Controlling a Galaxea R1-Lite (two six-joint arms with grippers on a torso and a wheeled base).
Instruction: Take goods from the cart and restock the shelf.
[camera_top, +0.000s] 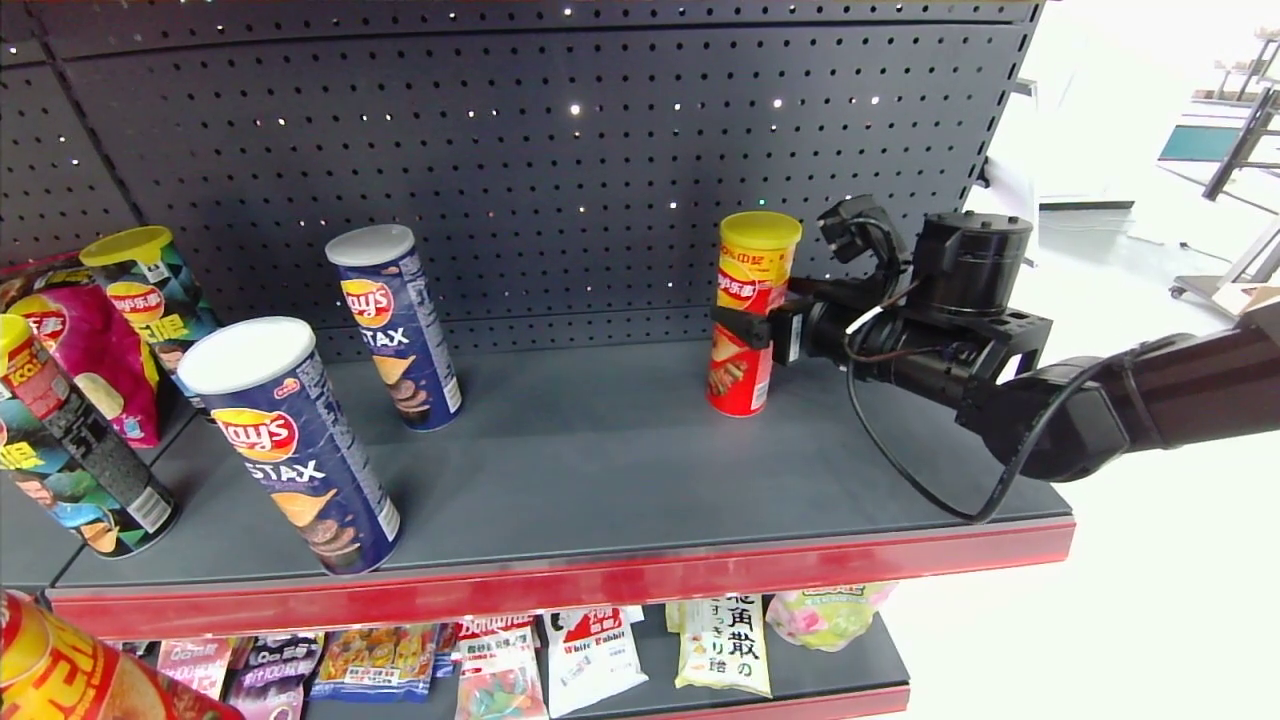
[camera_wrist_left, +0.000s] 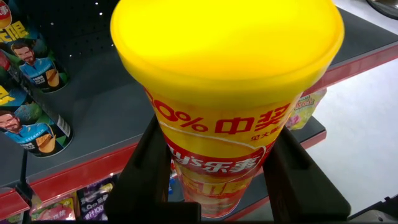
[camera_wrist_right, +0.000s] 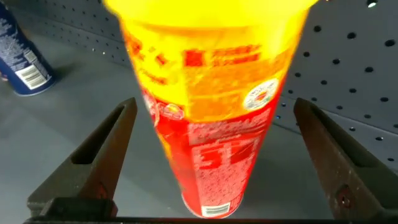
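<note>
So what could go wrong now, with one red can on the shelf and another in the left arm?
1. The right arm's fingers stand open, apart from the tall red cylindrical chip can with yellow lid. A crooked retreat may clip and topple it.
2. The left arm's fingers hold a second red, yellow-lidded can low in front of the shelf's red front edge. Raising it may hit that edge, or the blue white-lidded can standing close to it.
</note>
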